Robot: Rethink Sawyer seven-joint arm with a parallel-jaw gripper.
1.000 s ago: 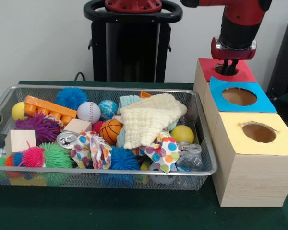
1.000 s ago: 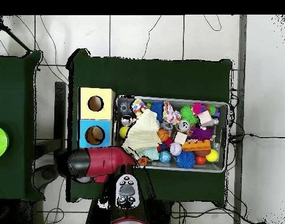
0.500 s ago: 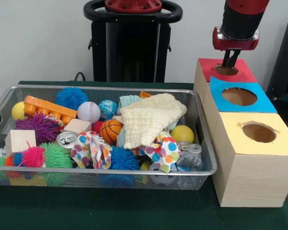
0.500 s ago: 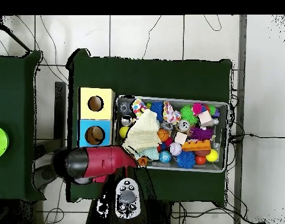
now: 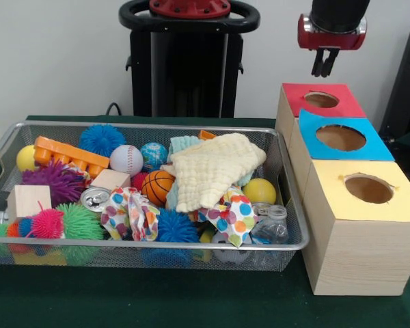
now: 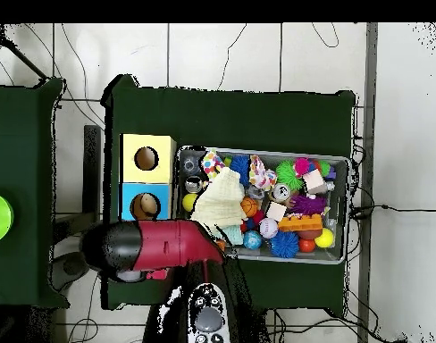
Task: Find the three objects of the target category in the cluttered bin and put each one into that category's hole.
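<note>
1. Gripper point(image 5: 324, 67) hanging above the red-topped box point(image 5: 336, 104), fingers nearly together, holding nothing.
2. Wire mesh bin point(image 5: 292, 205) left of the boxes, crammed with toys.
3. Cream cloth point(image 5: 212, 171) heaped at right of the bin; basketball point(image 5: 156, 186) and baseball point(image 5: 126, 160) just left.
4. Blue-topped box point(image 5: 372, 147) and yellow-topped box point(image 5: 369, 225) nearer.

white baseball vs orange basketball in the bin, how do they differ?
The white baseball with red stitching lies fully exposed toward the bin's back; the orange mini basketball with black lines sits nearer the middle, its right side partly hidden by the cream cloth. The basketball looks slightly bigger. Both are small round balls.
</note>
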